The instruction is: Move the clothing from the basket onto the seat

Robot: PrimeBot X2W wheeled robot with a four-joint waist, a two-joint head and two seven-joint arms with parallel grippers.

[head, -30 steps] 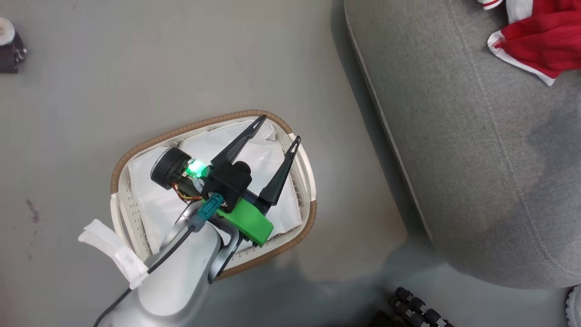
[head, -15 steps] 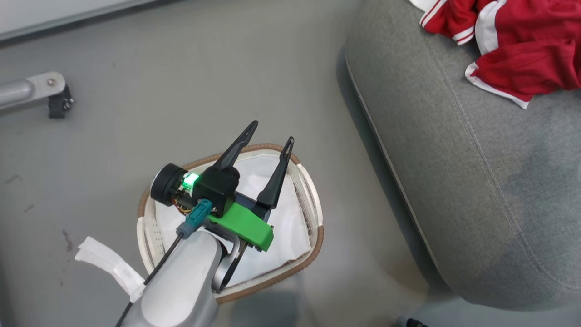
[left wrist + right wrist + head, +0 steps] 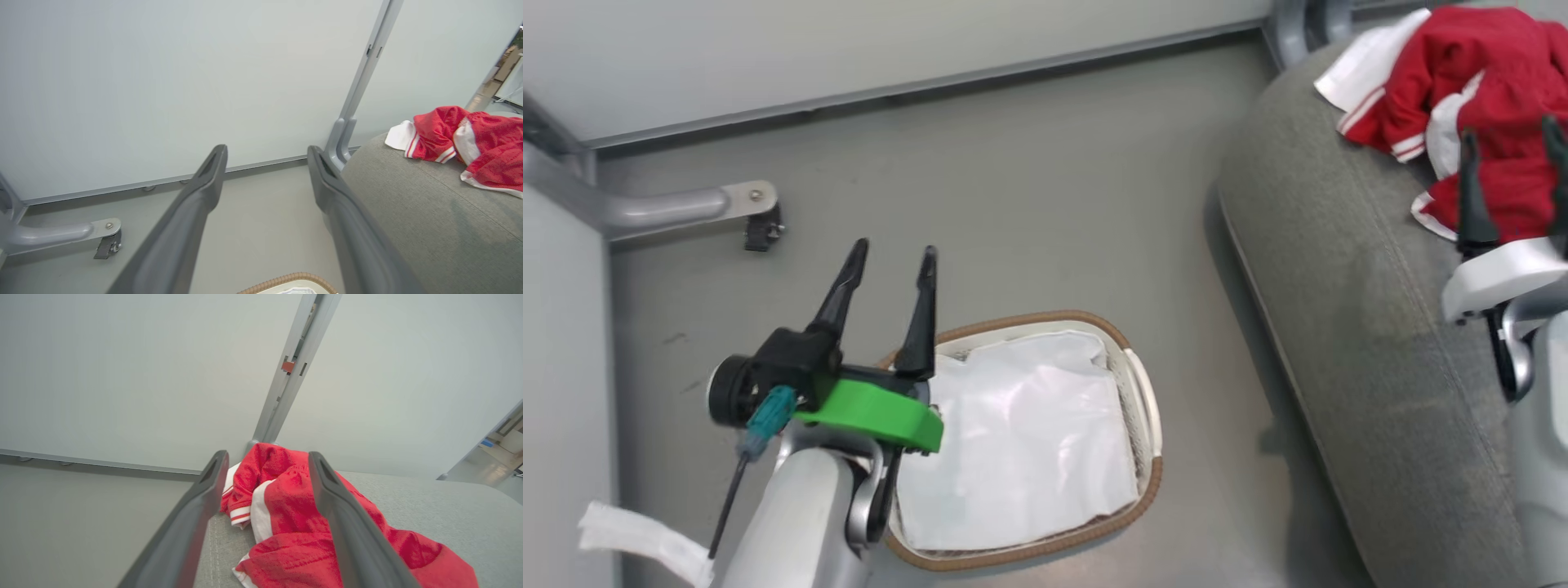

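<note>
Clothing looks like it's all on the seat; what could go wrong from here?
1. The clothing is bunched at the seat's far rounded end, with white trim near the edge; it might slide off.
2. The right end effector is open over the fabric; pulling back low could snag and drag it.
3. The left end effector hangs open beside the basket rim; a careless swing could knock it.

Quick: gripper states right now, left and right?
Left gripper: open, holding nothing.
Right gripper: open, holding nothing; the clothing lies loose past its fingertips.
</note>
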